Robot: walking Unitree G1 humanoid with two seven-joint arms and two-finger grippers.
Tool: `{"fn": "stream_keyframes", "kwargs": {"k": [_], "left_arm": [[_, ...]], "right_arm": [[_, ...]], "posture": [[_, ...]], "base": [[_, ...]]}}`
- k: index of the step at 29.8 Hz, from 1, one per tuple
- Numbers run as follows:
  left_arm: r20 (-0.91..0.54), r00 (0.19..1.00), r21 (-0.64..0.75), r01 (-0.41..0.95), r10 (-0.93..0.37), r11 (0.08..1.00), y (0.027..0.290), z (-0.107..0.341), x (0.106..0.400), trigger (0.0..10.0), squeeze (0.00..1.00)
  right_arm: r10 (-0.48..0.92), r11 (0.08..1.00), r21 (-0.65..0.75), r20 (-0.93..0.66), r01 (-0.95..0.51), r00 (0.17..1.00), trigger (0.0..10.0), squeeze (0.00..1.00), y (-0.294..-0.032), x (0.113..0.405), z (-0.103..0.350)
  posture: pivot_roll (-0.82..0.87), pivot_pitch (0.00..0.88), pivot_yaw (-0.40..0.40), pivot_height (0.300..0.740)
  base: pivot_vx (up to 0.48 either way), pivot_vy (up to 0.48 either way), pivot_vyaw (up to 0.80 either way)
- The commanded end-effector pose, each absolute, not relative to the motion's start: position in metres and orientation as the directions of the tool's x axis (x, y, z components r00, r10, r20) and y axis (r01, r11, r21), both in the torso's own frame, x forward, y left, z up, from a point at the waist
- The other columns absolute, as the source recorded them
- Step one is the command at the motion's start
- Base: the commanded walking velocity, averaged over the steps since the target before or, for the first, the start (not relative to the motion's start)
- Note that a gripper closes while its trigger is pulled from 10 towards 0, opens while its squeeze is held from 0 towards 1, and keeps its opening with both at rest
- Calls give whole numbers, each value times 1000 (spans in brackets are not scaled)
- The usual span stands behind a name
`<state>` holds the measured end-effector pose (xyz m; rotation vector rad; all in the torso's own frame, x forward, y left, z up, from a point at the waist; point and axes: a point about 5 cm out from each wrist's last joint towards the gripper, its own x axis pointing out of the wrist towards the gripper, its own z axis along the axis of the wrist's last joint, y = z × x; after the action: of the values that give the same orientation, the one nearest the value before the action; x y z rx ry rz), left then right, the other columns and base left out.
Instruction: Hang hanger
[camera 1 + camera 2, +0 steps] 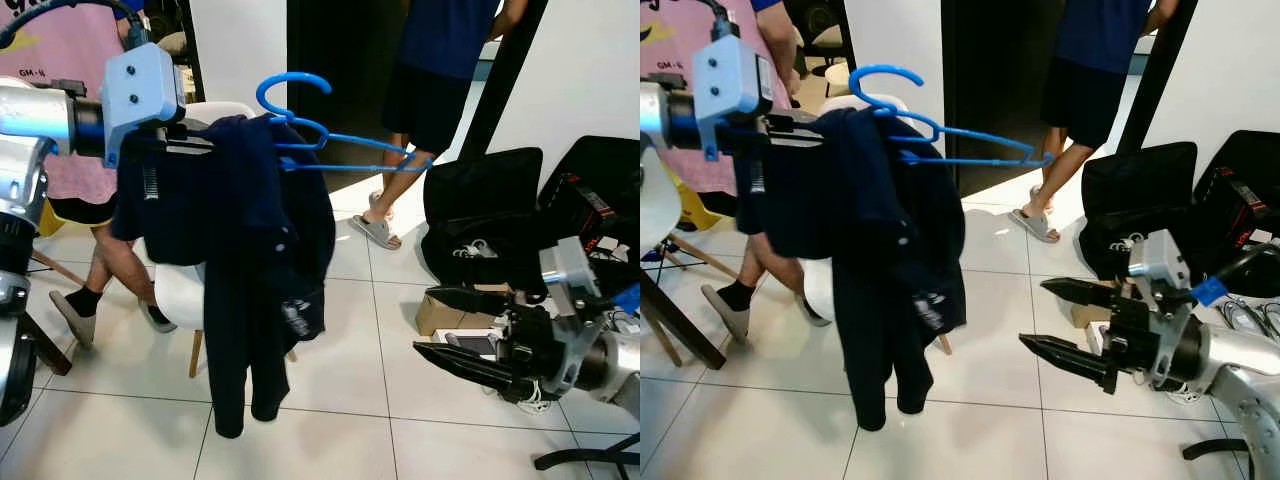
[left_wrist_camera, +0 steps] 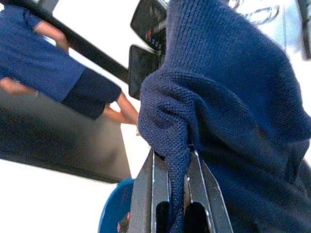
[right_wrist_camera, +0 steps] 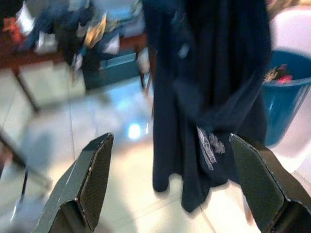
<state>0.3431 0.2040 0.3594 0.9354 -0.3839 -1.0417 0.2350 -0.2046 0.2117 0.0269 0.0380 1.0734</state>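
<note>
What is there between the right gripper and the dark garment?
Nothing but bare tiled floor. In the right eye view the open right gripper points at the garment, which hangs from the left gripper, without touching it.

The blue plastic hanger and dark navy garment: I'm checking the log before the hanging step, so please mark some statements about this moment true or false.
1. The left claw is shut on the dark navy knitted garment. True.
2. The blue plastic hanger lies on the tiled floor. False: it is held up in the air with the garment, its hook on top.
3. The right claw is open and holds nothing. True.
4. The right claw grips the garment's hem. False: it is low at the robot's right, apart from the garment.
5. A white chair stands behind the hanging garment. True.
6. No person is nearby. False: a person in dark shorts and sandals stands beyond the hanger.
</note>
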Motion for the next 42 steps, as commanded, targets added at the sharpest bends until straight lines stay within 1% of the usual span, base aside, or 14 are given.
{"fn": "stream_keyframes", "kwargs": {"k": [1,2,3,8,9,11,12,13,15,24,37,38,39,42], "left_arm": [[-38,446,824,520,-894,224,199,380,337,0,0],[-38,446,824,520,-894,224,199,380,337,0,0],[-9,401,817,531,-916,224,195,384,336,0,0],[15,376,816,531,-926,228,192,387,335,0,0],[32,365,815,530,-931,236,191,390,335,2431,0],[44,356,813,530,-933,241,190,391,334,2431,0],[63,340,813,528,-938,245,188,394,333,7137,0],[77,321,812,530,-944,246,186,397,332,9294,0],[85,307,811,532,-948,246,184,398,331,10000,0],[118,250,809,537,-961,239,177,405,326,10000,0],[126,205,812,542,-971,219,172,410,321,10000,0],[125,202,810,544,-971,217,172,409,321,10000,0],[125,199,809,547,-972,216,172,408,321,10000,0],[125,197,807,550,-972,215,172,407,321,10000,0]], "right_arm": [[840,537,94,28,-838,542,10000,0,-199,246,211],[840,537,94,28,-838,542,10000,0,-199,246,211],[755,604,204,164,-771,635,10000,0,-192,265,220],[695,569,331,296,-753,656,10000,0,-184,273,232],[685,591,333,274,-735,675,10000,0,-182,275,231],[679,607,331,257,-722,688,10000,0,-181,277,230],[655,642,339,224,-687,722,10000,0,-181,282,227],[631,671,347,198,-656,750,10000,0,-181,286,226],[613,685,360,184,-633,768,10000,0,-182,288,225],[609,692,395,128,-604,783,10000,0,-175,291,221],[708,603,412,117,-683,696,10000,0,-150,279,219],[725,589,410,115,-697,680,2314,0,-147,277,219],[731,584,408,111,-702,673,0,0,-146,276,219],[723,595,408,104,-692,683,0,0,-147,277,219]], "posture": [[-34,3,-4,740],[-34,3,-4,740],[-35,3,-4,740],[-35,1,-3,740],[-35,1,-3,740],[-40,0,-2,740],[-40,0,-3,740],[-41,0,-3,740],[-41,0,-3,740],[-45,0,-3,740],[-44,0,2,740],[-44,0,3,740],[-44,0,3,740],[-45,0,3,740]], "base": [[0,0,0],[0,0,0],[0,0,0],[0,0,0],[0,0,0],[0,0,0],[0,0,0],[0,0,0],[0,0,0],[0,0,0],[0,0,0],[0,0,0],[0,0,0],[0,0,0]]}}
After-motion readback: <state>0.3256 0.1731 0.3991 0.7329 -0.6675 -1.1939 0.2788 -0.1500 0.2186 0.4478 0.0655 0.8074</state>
